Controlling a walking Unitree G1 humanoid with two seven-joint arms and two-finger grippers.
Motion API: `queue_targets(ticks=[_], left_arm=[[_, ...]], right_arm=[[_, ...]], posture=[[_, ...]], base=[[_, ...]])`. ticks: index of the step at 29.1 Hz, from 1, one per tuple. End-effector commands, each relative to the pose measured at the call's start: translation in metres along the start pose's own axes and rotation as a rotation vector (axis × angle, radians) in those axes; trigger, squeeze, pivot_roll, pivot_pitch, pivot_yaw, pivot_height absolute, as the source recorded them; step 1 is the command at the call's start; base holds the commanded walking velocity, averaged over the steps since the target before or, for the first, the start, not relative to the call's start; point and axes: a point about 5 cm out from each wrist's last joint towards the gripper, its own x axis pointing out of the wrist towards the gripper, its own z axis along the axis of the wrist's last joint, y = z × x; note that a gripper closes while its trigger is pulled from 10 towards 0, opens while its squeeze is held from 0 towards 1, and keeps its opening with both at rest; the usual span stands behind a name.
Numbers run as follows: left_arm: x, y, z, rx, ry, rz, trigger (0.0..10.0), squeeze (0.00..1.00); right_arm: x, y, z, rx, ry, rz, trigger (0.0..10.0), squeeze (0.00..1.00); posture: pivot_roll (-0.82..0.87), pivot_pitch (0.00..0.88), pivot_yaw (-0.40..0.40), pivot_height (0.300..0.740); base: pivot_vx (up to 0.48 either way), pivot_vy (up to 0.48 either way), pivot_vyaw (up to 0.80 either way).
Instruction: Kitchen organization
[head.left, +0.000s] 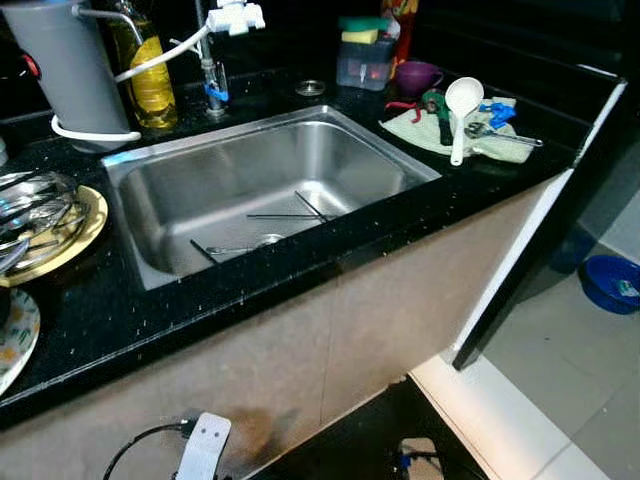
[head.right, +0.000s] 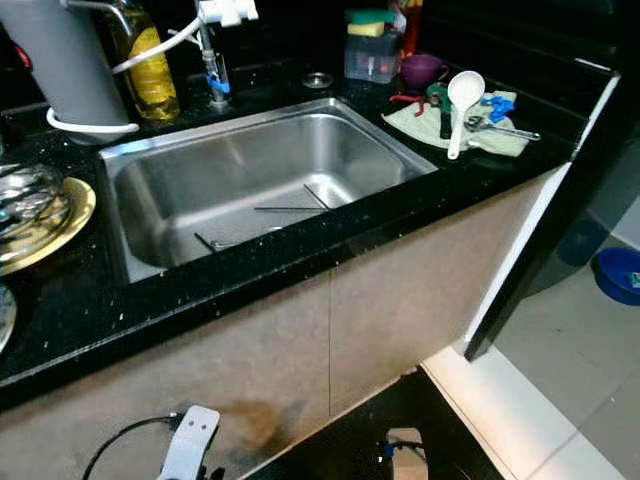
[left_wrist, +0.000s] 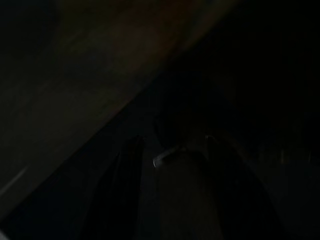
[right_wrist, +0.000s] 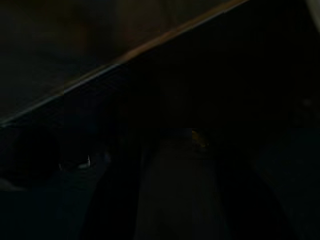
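Steel sink (head.left: 150, 190) sits sunk in the black worktop (head.left: 120, 310). A white ladle (head.left: 461, 110) lies on a green cloth (head.left: 420, 130) right of it. Both arms hang in shadow, can't tell how either gripper's fingers are set.

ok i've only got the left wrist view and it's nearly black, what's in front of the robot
Observer: A steel sink set in a black counter.
Operator: anything in the sink
Observer: A few thin utensils lie on its bottom.
Operator: and to the right of it
Observer: A white ladle lies on a pale cloth, with a purple cup behind them.
Operator: left side
Observer: A gold plate carries a steel bowl.
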Motion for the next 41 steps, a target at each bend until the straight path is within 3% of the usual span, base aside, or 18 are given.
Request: queue_targets(ticks=[1,17,30,41], left_arm=[[-0.003,-0.001,-0.012,-0.001,0.037,-0.005,10.0,0.00],[-0.004,-0.001,-0.017,-0.007,0.045,0.003,10.0,0.00],[-0.005,0.000,-0.024,0.014,0.097,0.014,10.0,0.00],[-0.004,0.000,-0.020,0.044,0.081,0.008,10.0,0.00]], right_arm=[[-0.002,0.000,-0.006,0.010,0.015,0.000,10.0,0.00],[-0.002,0.000,-0.009,0.000,0.022,0.013,10.0,0.00],[-0.003,-0.001,-0.011,-0.016,0.039,0.036,10.0,0.00],[-0.003,0.001,-0.010,0.023,0.027,0.037,10.0,0.00]], posture=[[-0.06,0.167,-0.002,0.740],[-0.07,0.166,-0.012,0.740],[-0.06,0.159,-0.026,0.740],[-0.06,0.157,-0.010,0.740]], base=[[-0.337,0.000,0.00],[-0.298,0.000,0.00],[0.000,0.000,0.00],[0.000,0.000,0.00]])
